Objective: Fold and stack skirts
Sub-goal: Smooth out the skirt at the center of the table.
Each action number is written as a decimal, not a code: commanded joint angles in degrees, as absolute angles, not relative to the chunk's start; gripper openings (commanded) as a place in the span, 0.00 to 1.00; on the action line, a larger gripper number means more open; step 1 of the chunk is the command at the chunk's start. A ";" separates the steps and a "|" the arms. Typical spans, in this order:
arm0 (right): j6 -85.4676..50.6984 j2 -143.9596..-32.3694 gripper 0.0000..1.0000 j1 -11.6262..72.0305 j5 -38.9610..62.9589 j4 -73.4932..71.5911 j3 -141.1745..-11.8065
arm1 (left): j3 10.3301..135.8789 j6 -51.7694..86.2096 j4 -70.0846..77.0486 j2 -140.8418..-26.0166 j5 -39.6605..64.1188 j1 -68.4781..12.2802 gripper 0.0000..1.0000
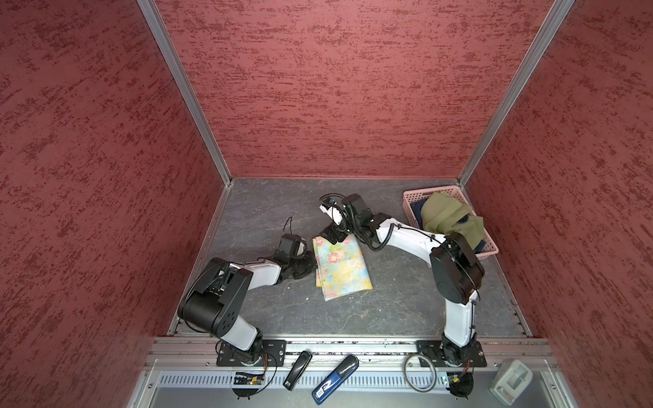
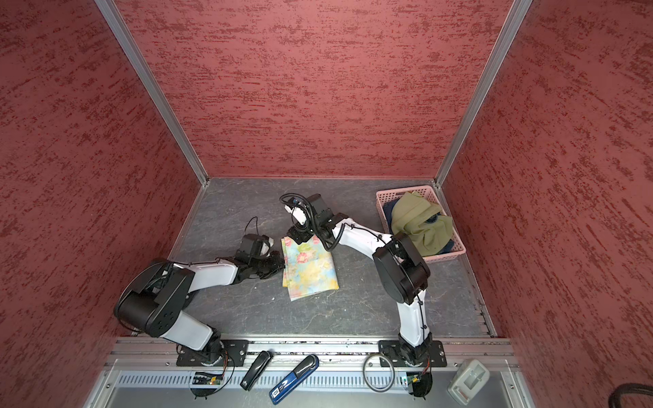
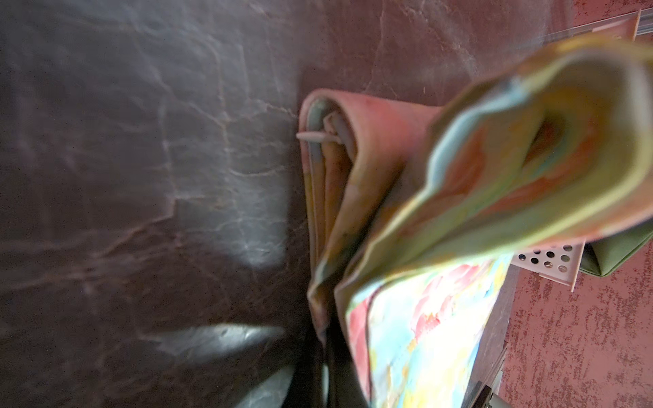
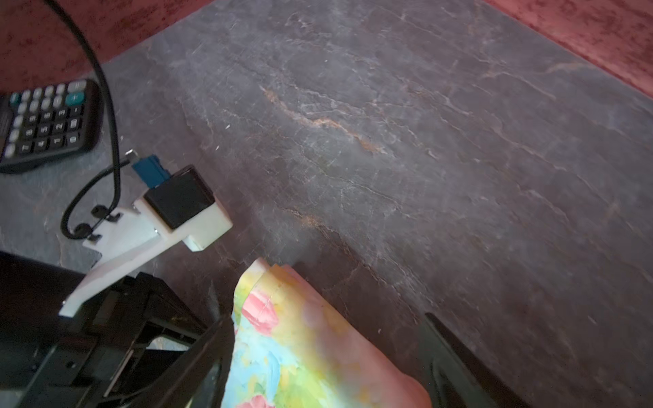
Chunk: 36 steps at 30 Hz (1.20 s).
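**Three skirts, one basket, two grippers.**

You find the floral skirt point(image 1: 342, 270) folded into a flat rectangle near the centre of the slate-grey table point(image 1: 261, 205). It is the only skirt out on the table.

The other two lie in the single pink basket point(image 1: 433, 189) at the 2 o'clock corner. The olive skirt point(image 1: 447, 215) is heaped on top and spills over the rim. The denim skirt point(image 1: 417, 213) shows only as dark-blue patches beneath it.

Your left gripper point(image 1: 311, 263) meets the floral skirt at its 9 o'clock edge. In the left wrist view it is pressed together on a raised fold of that cloth.

Your right gripper point(image 4: 327, 318) stands over the skirt's 11 o'clock corner. Its two fingers point(image 4: 215, 349) are spread wide, with the cloth lying between them.

One calculator point(image 4: 46, 120) appears in the right wrist view only.

Along the front rail at 6 o'clock you count four things:
- one black stapler point(image 1: 298, 369)
- one blue stapler point(image 1: 337, 378)
- one grey ring point(image 1: 406, 375)
- one white plastic holder point(image 1: 510, 383)
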<state>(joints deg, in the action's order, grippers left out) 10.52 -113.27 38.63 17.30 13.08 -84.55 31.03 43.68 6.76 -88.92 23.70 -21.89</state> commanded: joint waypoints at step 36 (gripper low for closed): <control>31.82 -126.30 0.00 39.41 33.45 21.22 -98.50 | 34.37 41.40 2.11 -89.71 24.61 -20.12 0.00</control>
